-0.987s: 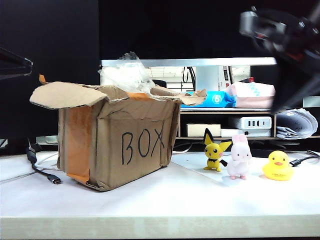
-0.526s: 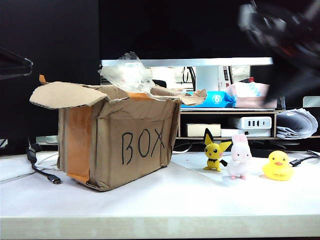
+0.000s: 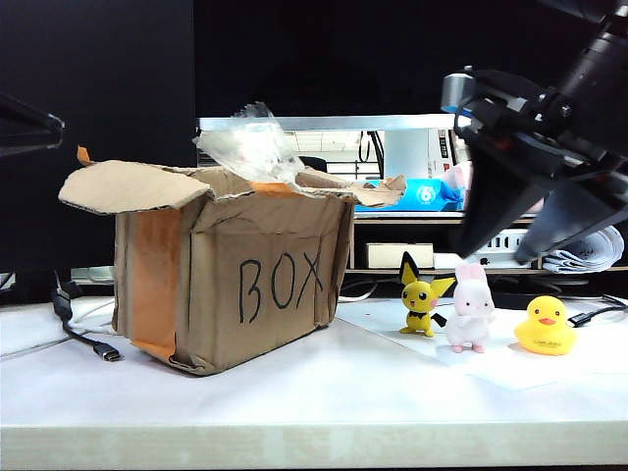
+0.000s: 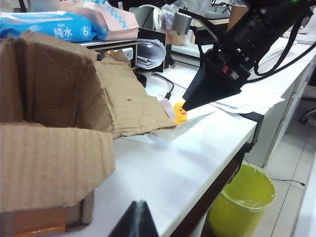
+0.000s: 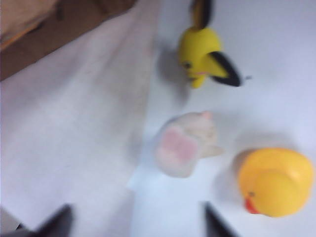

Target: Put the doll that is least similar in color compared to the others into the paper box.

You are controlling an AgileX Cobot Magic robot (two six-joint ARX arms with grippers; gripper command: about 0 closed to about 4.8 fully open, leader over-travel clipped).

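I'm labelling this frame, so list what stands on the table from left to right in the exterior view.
Black cable → cardboard box → yellow black-eared toy → white rabbit → yellow duck. The right gripper hangs open above the rabbit.

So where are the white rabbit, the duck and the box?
white rabbit (image 3: 472, 306), exterior view, on its belly.
duck (image 3: 546, 329), exterior view, on its body.
box (image 3: 280, 280), exterior view, on the lettered front wall.

Dark wall, cluttered shelf (image 3: 446, 216) (bright lit), green bin (image 4: 242, 205), tiled floor
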